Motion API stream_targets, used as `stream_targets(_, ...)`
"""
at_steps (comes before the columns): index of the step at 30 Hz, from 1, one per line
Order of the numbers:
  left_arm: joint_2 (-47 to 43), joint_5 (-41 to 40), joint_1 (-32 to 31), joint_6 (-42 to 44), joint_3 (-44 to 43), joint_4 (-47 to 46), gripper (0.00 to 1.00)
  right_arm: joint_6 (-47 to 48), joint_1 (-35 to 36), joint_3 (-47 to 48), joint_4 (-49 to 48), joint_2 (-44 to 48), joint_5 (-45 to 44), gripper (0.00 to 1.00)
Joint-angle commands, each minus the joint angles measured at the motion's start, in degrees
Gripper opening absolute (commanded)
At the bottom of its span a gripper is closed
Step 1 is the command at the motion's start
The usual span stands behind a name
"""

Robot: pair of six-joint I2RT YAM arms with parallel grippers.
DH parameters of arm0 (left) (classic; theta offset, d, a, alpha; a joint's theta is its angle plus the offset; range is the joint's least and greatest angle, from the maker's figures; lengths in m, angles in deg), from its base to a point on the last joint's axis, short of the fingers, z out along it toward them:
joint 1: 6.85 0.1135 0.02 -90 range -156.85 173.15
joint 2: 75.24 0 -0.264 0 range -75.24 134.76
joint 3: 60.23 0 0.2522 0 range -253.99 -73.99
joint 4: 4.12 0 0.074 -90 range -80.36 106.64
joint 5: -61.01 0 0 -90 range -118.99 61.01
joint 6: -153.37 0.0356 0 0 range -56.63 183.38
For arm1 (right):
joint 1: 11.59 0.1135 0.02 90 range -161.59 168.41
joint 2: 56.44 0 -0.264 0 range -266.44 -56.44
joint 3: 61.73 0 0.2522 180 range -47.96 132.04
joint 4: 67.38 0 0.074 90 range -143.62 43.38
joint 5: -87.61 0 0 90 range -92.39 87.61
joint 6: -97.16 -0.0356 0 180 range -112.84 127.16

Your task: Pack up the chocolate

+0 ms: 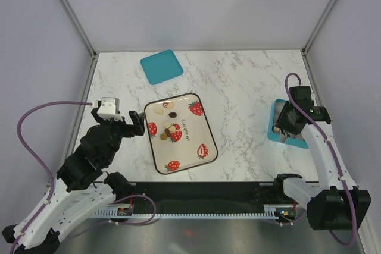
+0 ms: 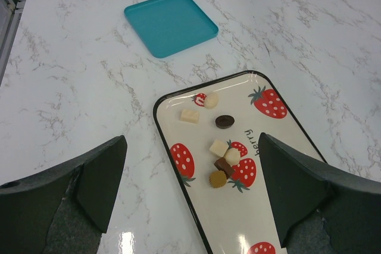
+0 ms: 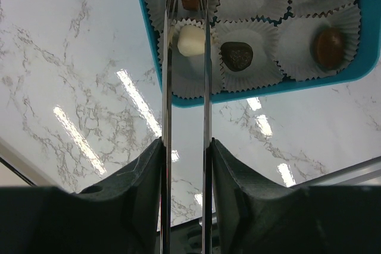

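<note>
Several small chocolates (image 2: 224, 122), dark, tan and cream, lie on the strawberry-print tray (image 2: 280, 165), also in the top view (image 1: 193, 141). My left gripper (image 2: 191, 147) is open and empty, hovering over the tray's left edge in the top view (image 1: 134, 122). My right gripper (image 3: 186, 4) carries two long metal blades over the teal box (image 3: 262, 92) of paper cups. A cream-white chocolate (image 3: 191, 40) sits between the blades inside the near-left cup, and the blades stand open around it. Other cups hold brown and dark pieces (image 3: 237, 55).
A teal lid (image 1: 161, 66) lies flat at the back left of the marble table, also in the left wrist view (image 2: 171, 23). The teal box (image 1: 274, 124) stands at the right edge under the right arm. Cage posts rise at both back corners.
</note>
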Motion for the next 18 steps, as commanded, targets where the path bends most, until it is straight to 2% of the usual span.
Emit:
stream_targets(1, 0.28, -0.16, -0.23, -0.36, 0.19, -1.71, 1.0, 0.55, -0.3, 0.82, -1.19, 1.12, -0.26, 0.44)
stream_targets(7, 0.28, -0.16, -0.23, -0.36, 0.19, -1.8, 1.0, 1.17, -0.3, 1.96, -0.67, 1.47, -0.87, 0.44)
stream_targets(13, 0.28, -0.34, -0.23, -0.36, 0.19, -1.8, 1.0, 2.4, -0.39, 7.67, 2.23, 2.08, -1.4, 0.44)
stream_targets(18, 0.54, -0.34, -0.23, -0.27, 0.19, -1.8, 1.0, 4.5, -0.04, 11.99, 1.71, 2.52, 5.26, 0.43)
